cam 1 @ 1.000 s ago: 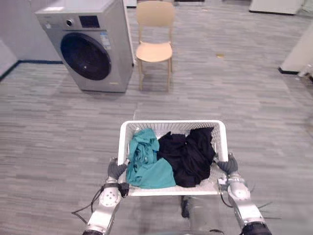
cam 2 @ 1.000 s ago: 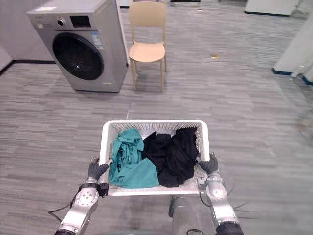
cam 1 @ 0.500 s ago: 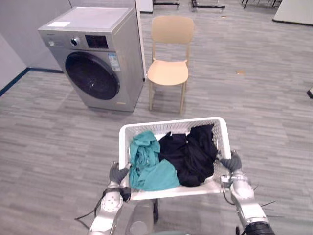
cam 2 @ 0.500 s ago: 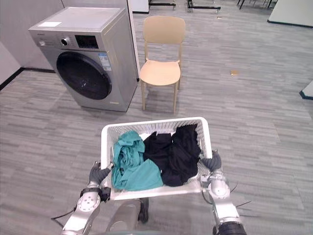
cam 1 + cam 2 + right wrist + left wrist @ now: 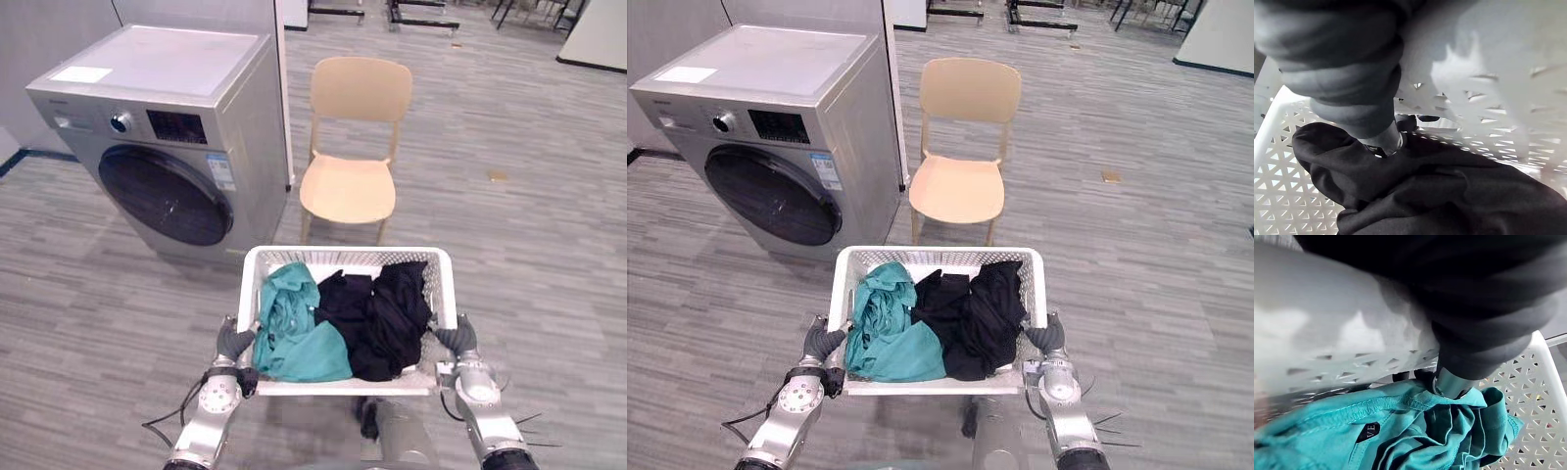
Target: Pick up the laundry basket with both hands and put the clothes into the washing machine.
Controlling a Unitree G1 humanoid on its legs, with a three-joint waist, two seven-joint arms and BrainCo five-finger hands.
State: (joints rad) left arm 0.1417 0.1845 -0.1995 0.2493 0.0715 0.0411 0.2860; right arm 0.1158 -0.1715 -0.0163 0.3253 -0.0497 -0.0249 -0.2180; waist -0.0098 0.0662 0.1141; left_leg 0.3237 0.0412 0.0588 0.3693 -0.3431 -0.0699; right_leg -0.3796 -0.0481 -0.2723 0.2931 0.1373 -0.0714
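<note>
- A white perforated plastic laundry basket (image 5: 343,254) is being held in front of the robot, judged clear of the grey striped floor (image 5: 529,245), with the clothes lying inside it.
- The left hand (image 5: 233,342) is being clamped on the basket's left side wall and the right hand (image 5: 457,339) on its right side wall. In each wrist view the hand is being hooked over the rim, so both are judged to be gripping the basket.
- A crumpled teal garment (image 5: 294,328) is being carried in the left half and a heap of black clothing (image 5: 382,311) in the right half, the two touching in the middle.
- The step in hand is judged to be the carry towards the chair beside the silver-grey front-loading washing machine (image 5: 196,117), standing ahead and to the left.
- The basket is best being kept level, with both grips matched so that neither side is being dropped or twisted.
- The machine's dark round door (image 5: 165,196) is appearing shut, so a set-down near it is probably being called for before a hand can be freed.
- The beige plastic chair (image 5: 351,181) just beside the machine is being treated as the place to set the basket down.
- Counted: one basket, one teal garment, black clothing whose number of pieces cannot be told, one washing machine, one chair, two hands.
</note>
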